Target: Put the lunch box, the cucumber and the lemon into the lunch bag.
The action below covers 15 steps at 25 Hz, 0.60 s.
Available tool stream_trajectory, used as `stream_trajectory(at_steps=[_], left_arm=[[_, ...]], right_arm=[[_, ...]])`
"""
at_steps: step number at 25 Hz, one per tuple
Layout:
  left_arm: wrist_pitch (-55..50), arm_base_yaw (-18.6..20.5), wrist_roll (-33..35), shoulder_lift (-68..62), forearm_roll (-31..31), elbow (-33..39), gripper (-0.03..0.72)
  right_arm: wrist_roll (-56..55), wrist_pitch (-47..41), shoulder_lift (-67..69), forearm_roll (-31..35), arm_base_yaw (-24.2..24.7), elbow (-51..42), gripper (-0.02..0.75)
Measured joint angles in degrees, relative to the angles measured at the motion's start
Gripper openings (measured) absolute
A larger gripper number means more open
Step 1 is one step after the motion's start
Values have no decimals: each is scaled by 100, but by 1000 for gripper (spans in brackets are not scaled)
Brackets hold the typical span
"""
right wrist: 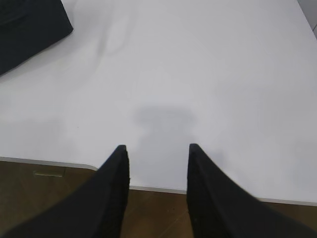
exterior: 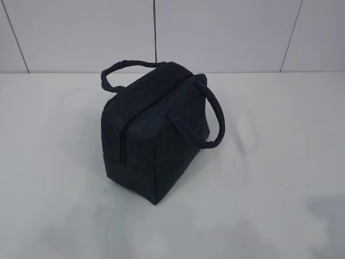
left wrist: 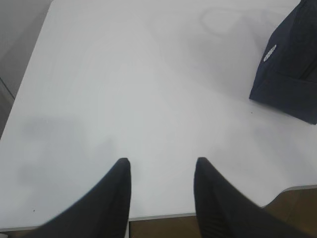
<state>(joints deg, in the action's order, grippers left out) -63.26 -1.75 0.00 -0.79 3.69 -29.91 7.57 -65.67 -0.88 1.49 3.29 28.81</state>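
Note:
The dark navy lunch bag (exterior: 153, 127) stands in the middle of the white table with its zipper shut and both loop handles flopped out to the sides. Its corner with the small white round logo shows at the right edge of the left wrist view (left wrist: 287, 69), and a dark corner of it at the top left of the right wrist view (right wrist: 27, 27). My left gripper (left wrist: 162, 161) is open and empty above the table's near edge. My right gripper (right wrist: 157, 147) is open and empty above the near edge too. The lunch box, the cucumber and the lemon are not in view. Neither gripper shows in the exterior view.
The white table (exterior: 280, 162) ends at a near edge (left wrist: 163, 216) with brown floor below, which also shows in the right wrist view (right wrist: 158, 189). A white panelled wall (exterior: 226, 32) stands behind the table.

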Motion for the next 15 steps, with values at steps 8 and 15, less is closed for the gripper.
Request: stream_trajectory(at_steps=[8,15], left_arm=[[0,0,0,0,0,0,307],[0,0,0,0,0,0,307]], right_arm=[[0,0,0,0,0,0,314],[0,0,0,0,0,0,314]])
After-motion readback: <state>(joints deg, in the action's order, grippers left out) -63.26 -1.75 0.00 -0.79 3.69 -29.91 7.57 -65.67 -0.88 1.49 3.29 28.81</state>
